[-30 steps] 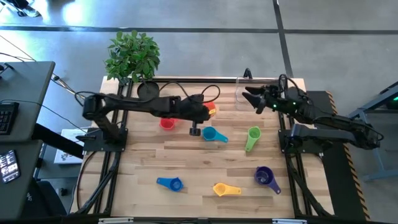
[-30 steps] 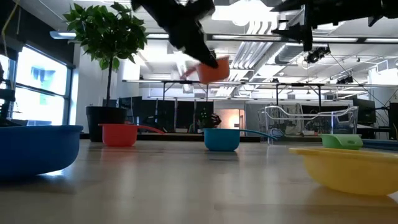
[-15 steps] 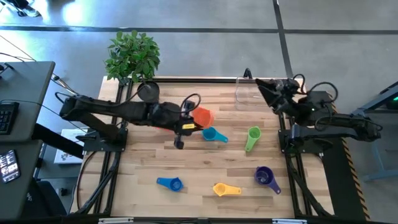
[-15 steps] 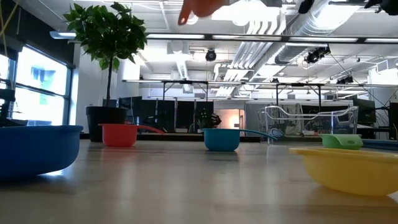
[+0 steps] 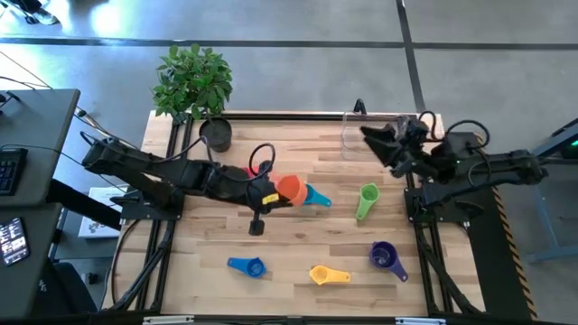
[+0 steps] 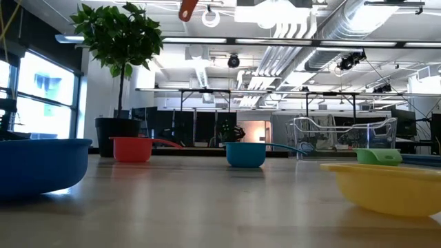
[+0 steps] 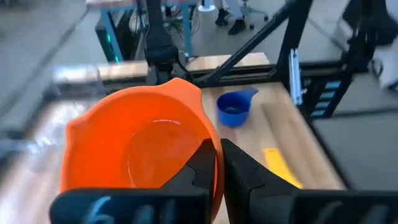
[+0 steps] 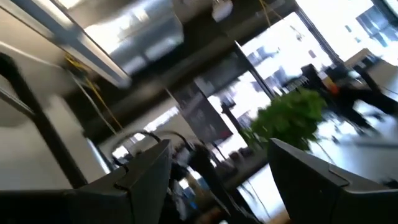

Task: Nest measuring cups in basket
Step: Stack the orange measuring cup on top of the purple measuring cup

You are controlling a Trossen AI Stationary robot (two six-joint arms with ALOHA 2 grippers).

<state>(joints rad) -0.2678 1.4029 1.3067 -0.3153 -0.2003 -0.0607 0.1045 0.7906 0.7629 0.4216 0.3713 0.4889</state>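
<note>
My left gripper (image 5: 278, 191) hangs high over the table's middle, shut on the orange cup (image 5: 291, 190), whose bowl fills the left wrist view (image 7: 143, 149). In the low view only an orange bit (image 6: 187, 8) shows at the top edge. The teal cup (image 5: 312, 196) rests on the table just right of it. The red cup (image 6: 132, 148) is mostly hidden under my left arm in the high view. Green (image 5: 367, 200), purple (image 5: 385, 256), yellow (image 5: 327, 274) and blue (image 5: 247, 266) cups lie apart on the table. The clear basket (image 5: 359, 133) stands at the far right edge. My right gripper (image 5: 372, 140) hovers open beside it. My left gripper holds the orange cup by its side wall at the rim (image 7: 216, 146), one finger (image 7: 200, 171) inside the bowl and the other (image 7: 244, 177) outside. The arm reaches in from the table's left. The cup is lifted clear of the table, above the teal cup's height.
A black plant pot (image 5: 216, 134) with a leafy plant (image 5: 192, 79) stands at the far left corner. Cables loop over my left arm (image 5: 262, 155). Bare wood lies between the cups along the near half of the table (image 5: 289, 239).
My left gripper has carried the orange cup up and toward the table's near edge, rising out of the top of the low view. My right arm has shifted its pose by the basket, with the fingers staying apart.
</note>
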